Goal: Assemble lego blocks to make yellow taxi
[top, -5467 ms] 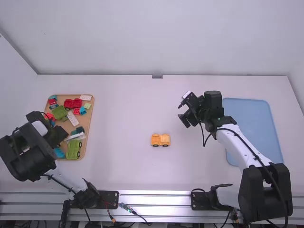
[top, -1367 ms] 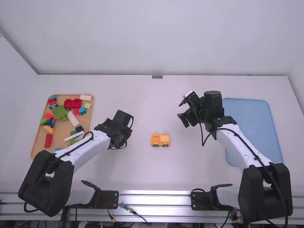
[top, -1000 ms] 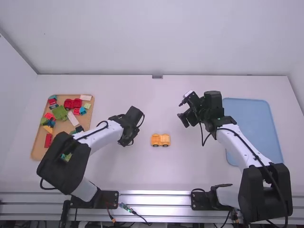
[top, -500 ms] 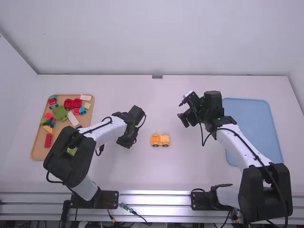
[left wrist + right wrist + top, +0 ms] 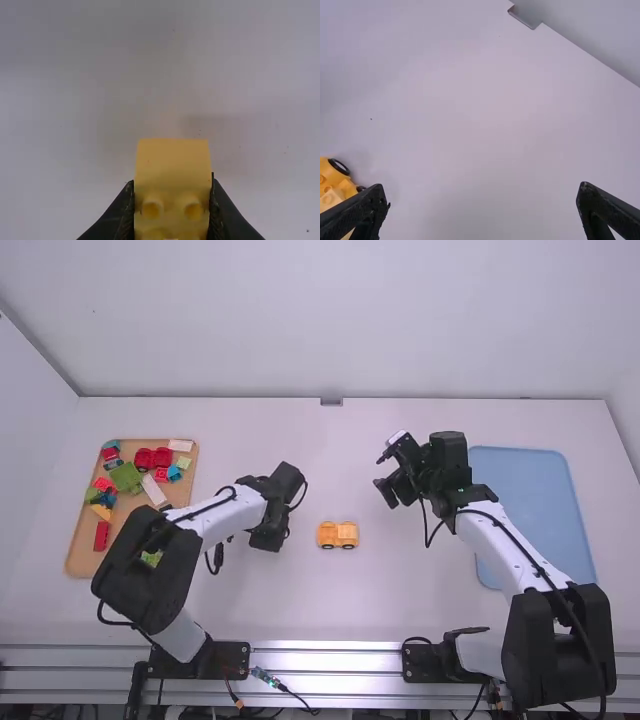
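Left pincer (image 5: pixel 172 185), left wrist view: clamped on a yellow block's (image 5: pixel 172 162) sides, likely to leave its studs (image 5: pixel 151 209) free for joining. Right wrist view: the right pincer (image 5: pixel 481 192) gapes, empty. High view: the yellow car (image 5: pixel 337 535) stands on the surface (image 5: pixel 390 605) between both pincers, probably handy for adding that block; a tray (image 5: pixel 78 560) holds spare blocks (image 5: pixel 101 535).

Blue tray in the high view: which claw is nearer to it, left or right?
Right. The right claw is off the blue tray's left side; the left claw is farther left, on the other side of the yellow wheeled vehicle.
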You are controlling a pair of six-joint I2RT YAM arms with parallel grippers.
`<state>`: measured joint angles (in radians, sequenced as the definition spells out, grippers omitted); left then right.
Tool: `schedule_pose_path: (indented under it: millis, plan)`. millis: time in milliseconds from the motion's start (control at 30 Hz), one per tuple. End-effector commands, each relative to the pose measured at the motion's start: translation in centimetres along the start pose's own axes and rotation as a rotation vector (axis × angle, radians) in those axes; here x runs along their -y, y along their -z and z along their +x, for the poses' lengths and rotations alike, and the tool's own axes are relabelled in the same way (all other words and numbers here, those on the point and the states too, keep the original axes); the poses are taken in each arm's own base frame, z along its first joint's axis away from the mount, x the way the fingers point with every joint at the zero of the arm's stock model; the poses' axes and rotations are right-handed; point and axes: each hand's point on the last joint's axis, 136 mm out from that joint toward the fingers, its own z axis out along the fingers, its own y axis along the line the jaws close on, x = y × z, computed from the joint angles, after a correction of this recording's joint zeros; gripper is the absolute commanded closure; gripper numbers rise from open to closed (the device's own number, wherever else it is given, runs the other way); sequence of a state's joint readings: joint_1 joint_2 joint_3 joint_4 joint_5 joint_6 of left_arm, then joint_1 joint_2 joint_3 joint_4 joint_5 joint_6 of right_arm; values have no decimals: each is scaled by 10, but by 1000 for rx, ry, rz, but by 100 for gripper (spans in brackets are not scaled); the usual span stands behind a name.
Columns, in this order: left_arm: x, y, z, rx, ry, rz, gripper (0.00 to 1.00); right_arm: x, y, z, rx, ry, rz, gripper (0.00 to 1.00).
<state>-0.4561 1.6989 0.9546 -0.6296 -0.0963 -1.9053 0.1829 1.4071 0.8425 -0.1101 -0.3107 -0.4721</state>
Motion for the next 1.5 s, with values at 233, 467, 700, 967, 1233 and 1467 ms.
schedule_pose_path:
  millis: [233,467,700,967,1233,1467]
  plan:
    - [2,-11,-5,26,66,38,98,4,7,-15,34,8,13,1]
    - [0,-22,-1,0,66,66,98,4,7,-15,31,8,12,1]
    - [-3,-27,-1,-7,63,73,95,4,7,-14,31,7,11,1]
    - [-2,-29,5,-39,34,79,71,4,7,-14,31,7,12,1]
    - [-4,-29,9,-63,36,67,5,4,7,-14,31,7,11,1]
    - [-1,-24,7,-52,7,71,5,3,7,-14,29,7,10,1]
